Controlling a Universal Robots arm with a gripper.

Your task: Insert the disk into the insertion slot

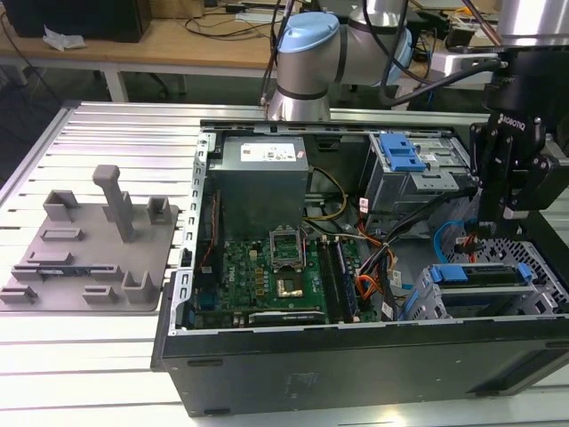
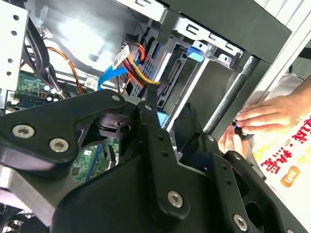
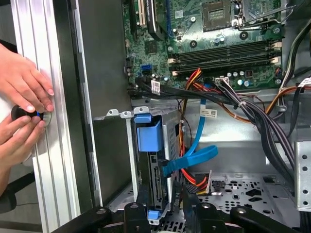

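Black gripper [image 1: 509, 216] hung over the exterior view's right end of the open black computer case [image 1: 356, 365]; whether it gripped or stood open could not be told. Outside the case, at the exterior view's left, lay a grey moulded plastic fixture [image 1: 89, 240]. Inside sat the green motherboard [image 1: 276, 276]. At the case's right end, the blue-framed silver disk [image 1: 476, 275] lay within the boxy grey sheet-metal insertion slot [image 1: 425, 301]. In the first wrist view, a person's hands [image 3: 22, 111] touched the aluminium rail [image 3: 53, 160] just outside the case.
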